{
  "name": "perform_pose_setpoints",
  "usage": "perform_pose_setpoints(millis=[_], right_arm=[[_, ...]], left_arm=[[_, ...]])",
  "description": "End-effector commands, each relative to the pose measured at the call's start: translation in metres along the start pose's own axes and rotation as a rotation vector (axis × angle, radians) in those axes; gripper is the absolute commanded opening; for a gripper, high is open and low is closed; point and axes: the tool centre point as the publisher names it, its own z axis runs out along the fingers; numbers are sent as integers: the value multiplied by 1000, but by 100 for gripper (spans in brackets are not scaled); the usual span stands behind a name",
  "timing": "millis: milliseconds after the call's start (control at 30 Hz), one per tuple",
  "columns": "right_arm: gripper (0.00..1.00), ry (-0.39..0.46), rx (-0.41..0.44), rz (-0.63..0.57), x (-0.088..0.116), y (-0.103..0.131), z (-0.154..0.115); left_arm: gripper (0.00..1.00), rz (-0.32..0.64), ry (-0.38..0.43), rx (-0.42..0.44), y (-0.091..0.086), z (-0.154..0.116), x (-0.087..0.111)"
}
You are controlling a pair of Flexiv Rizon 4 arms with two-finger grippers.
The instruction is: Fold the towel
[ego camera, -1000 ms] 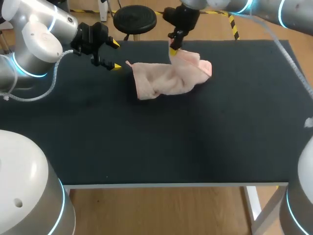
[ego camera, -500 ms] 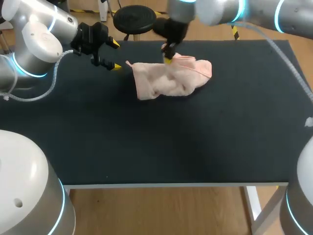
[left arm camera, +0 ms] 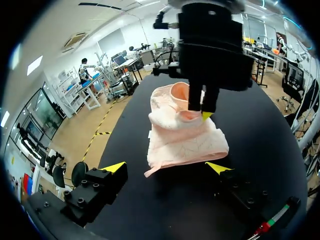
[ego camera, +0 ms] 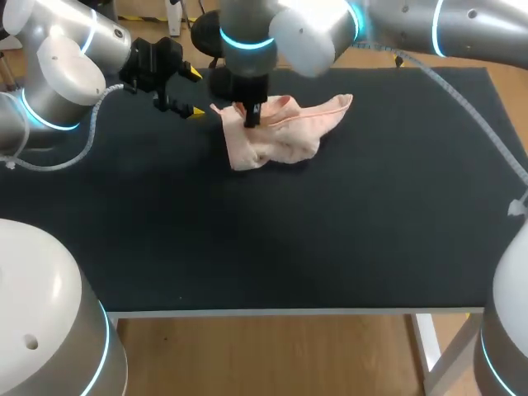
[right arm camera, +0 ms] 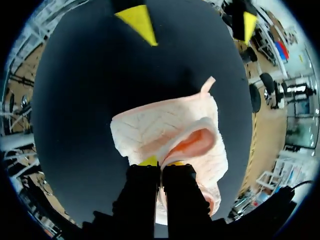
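At the table's [ego camera: 330,239] far side, right gripper [ego camera: 251,118], pinched on towel [ego camera: 285,142] edge, has carried it leftward, so the fold is underway; left gripper [ego camera: 194,92] gapes empty.

No readable txt, labels, brands or nos. in any view.
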Motion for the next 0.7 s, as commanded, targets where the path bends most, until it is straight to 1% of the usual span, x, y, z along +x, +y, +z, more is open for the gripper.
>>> perform_pose_setpoints(millis=[33, 100, 200, 233, 267, 300, 467, 500, 533, 567, 600, 700], right_arm=[[0, -85, -11, 2, 7, 8, 3], [0, -74, -18, 21, 6, 15, 10], [0, -29, -37, 59, 1, 19, 15], [21, -2, -33, 62, 0, 18, 15], [87, 21, -59, 82, -2, 17, 15], [100, 25, -64, 89, -4, 16, 13], [100, 43, -147, 170, -18, 12, -4], [100, 21, -152, 169, -21, 12, -8], [100, -17, -140, 142, -24, 9, -11], [100, 5, -150, 176, -28, 6, -14], [100, 14, -147, 181, -31, 3, -16], [100, 59, -202, 236, -43, -4, -28]], left_arm=[[100, 2, -1, 2, 1, 0, 0], [100, 2, -1, 2, 1, 0, 0], [100, 2, -1, 2, 1, 0, 0], [100, 2, -1, 2, 1, 0, 0], [100, 2, -1, 2, 1, 0, 0], [100, 2, -1, 2, 1, 0, 0], [100, 2, -1, 2, 1, 0, 0], [100, 2, -1, 2, 1, 0, 0], [100, 2, -1, 2, 1, 0, 0], [100, 2, -1, 2, 1, 0, 0], [100, 2, -1, 2, 1, 0, 0], [100, 2, -1, 2, 1, 0, 0]])
